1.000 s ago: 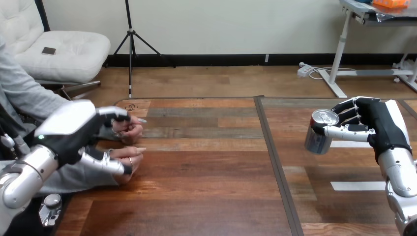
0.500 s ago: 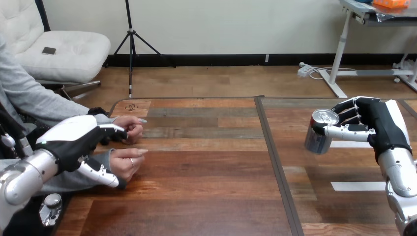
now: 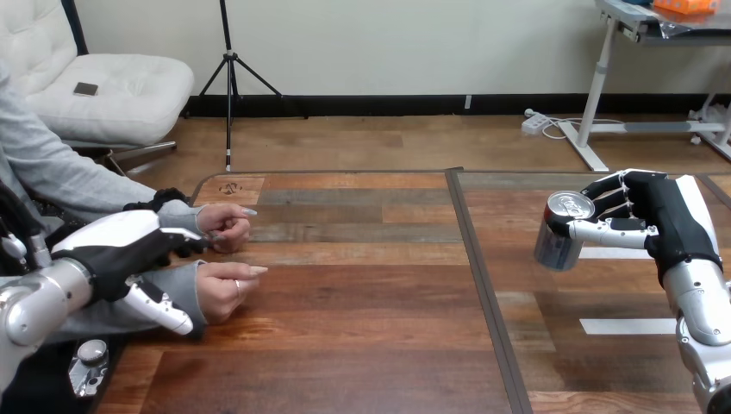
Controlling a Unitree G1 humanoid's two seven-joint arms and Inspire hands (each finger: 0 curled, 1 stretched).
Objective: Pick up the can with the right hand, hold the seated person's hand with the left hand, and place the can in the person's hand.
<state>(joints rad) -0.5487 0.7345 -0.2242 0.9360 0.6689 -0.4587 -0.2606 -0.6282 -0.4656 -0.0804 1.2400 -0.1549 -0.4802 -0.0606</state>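
Above the table's [image 3: 362,293] right side, the can [image 3: 560,231] sits clamped between the right hand's [image 3: 664,216] curled fingers and thumb, while the left hand [image 3: 121,246] rests spread loosely over the person's wrist [image 3: 185,289].

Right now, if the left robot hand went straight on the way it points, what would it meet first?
Likely the person's nearer hand, just ahead of the left robot hand; the farther hand lies close beside that line, and depth is unclear.

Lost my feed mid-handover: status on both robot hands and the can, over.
Right robot hand shut on can, at table's right side. Left robot hand over person's near wrist, grip unclear. Nothing between can and wrist.
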